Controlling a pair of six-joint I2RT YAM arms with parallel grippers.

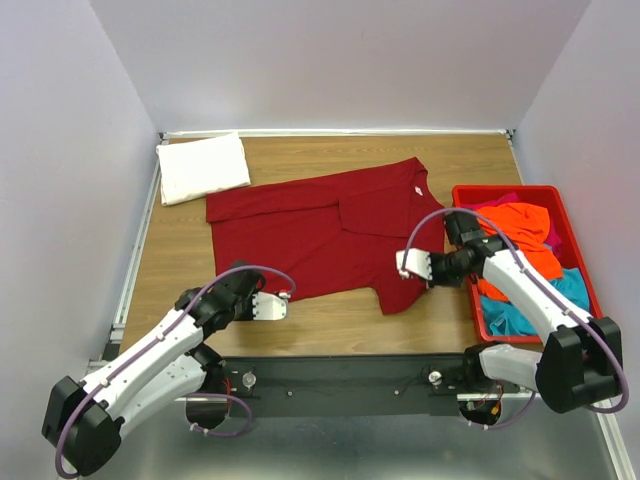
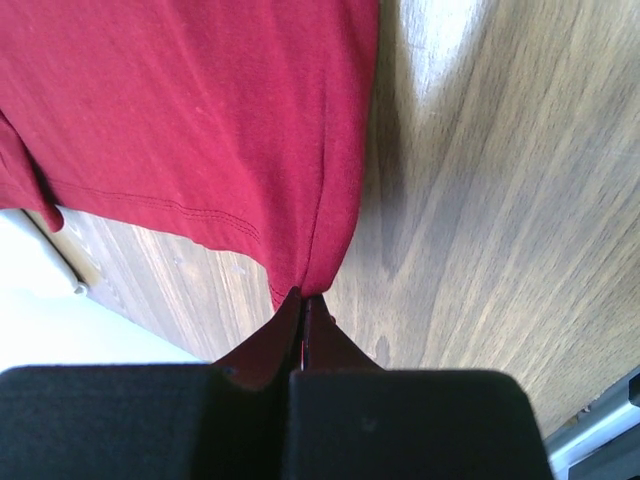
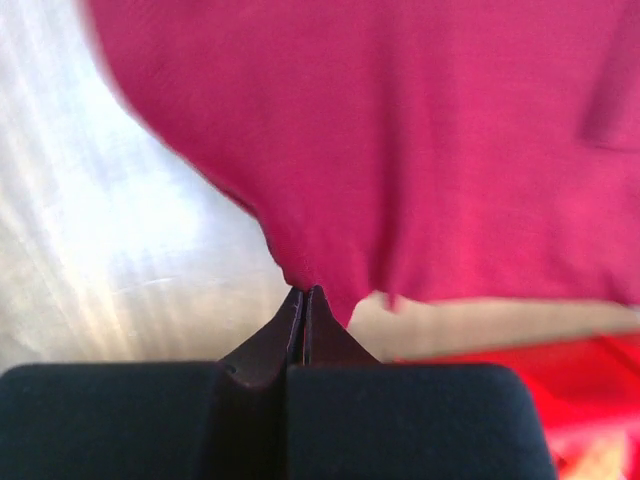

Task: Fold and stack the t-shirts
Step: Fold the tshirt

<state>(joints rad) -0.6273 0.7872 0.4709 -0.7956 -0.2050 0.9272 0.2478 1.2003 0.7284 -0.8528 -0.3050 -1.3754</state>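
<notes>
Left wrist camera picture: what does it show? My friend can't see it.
The left hand is pinched shut on a corner of the soft dark red cloth t-shirt. The shirt spreads away over the light brown wooden table.

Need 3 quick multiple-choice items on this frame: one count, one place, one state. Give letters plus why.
1. How many shirt colours show in the bin?
A. One
B. Two
C. Three

2. Where is the folded white shirt?
A. In the bin
B. At the far left corner of the table
C. At the near edge, between the arms

3. The left tool is:
A. shut on the edge of the dark red shirt
B. open above the table
C. shut on nothing

Answers:
1 C: an orange shirt, a teal shirt and a magenta shirt show in it.
2 B: the top view has it by the far left rail.
3 A: the left wrist view shows the jaws closed with the hem pinched between them.
</notes>
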